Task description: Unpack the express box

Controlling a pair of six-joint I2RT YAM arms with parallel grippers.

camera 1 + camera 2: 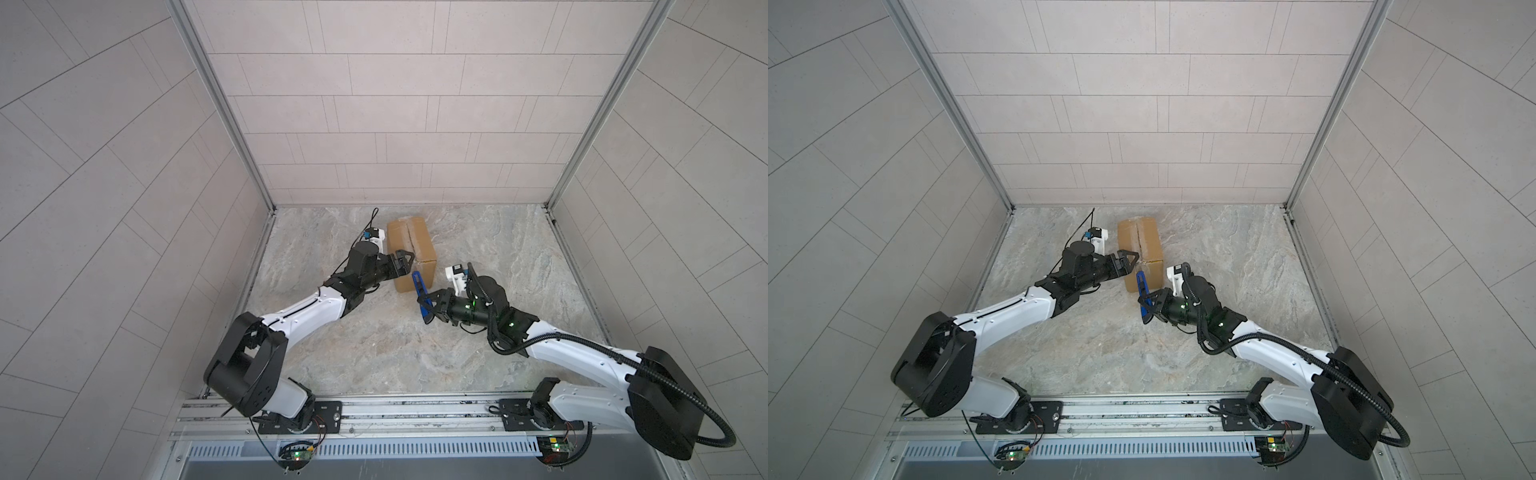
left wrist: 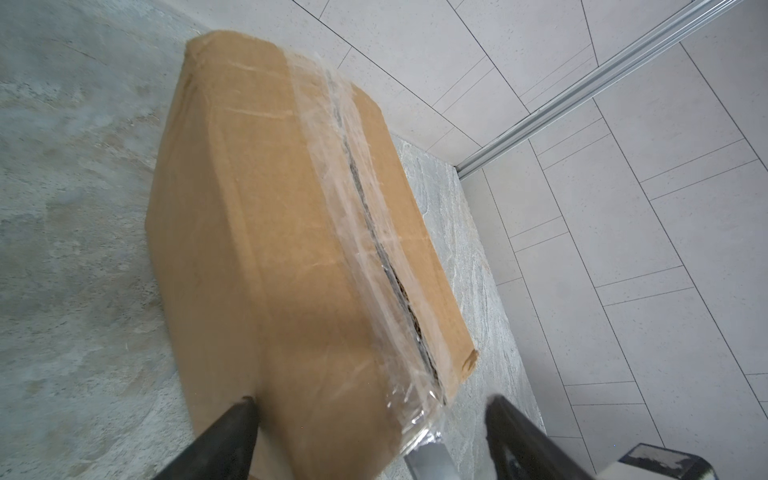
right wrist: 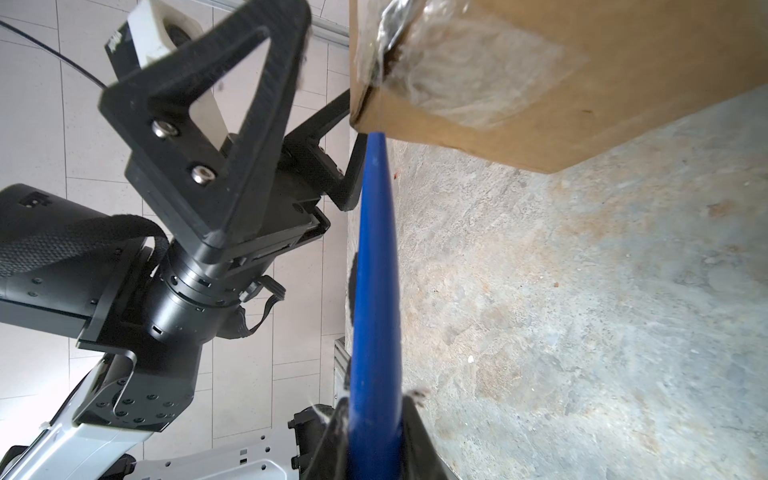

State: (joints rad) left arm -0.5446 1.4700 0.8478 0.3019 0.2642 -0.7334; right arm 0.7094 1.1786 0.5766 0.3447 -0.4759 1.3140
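left gripper (image 2: 370, 400) observed spread open astride express box (image 1: 411, 245) end; blue tool (image 1: 418, 285) clamped in right gripper (image 1: 430, 306), tip at box corner.

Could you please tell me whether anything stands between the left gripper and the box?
Nothing visible does. The open left gripper is right at the near end of the box. The blue tool in the right gripper reaches that end too, but not in between.

Both top views look steeply down from high up, over the whole table (image 1: 374, 357). The wrist cameras sit close — both apparently facing the same taped end of the box (image 2: 270, 249).
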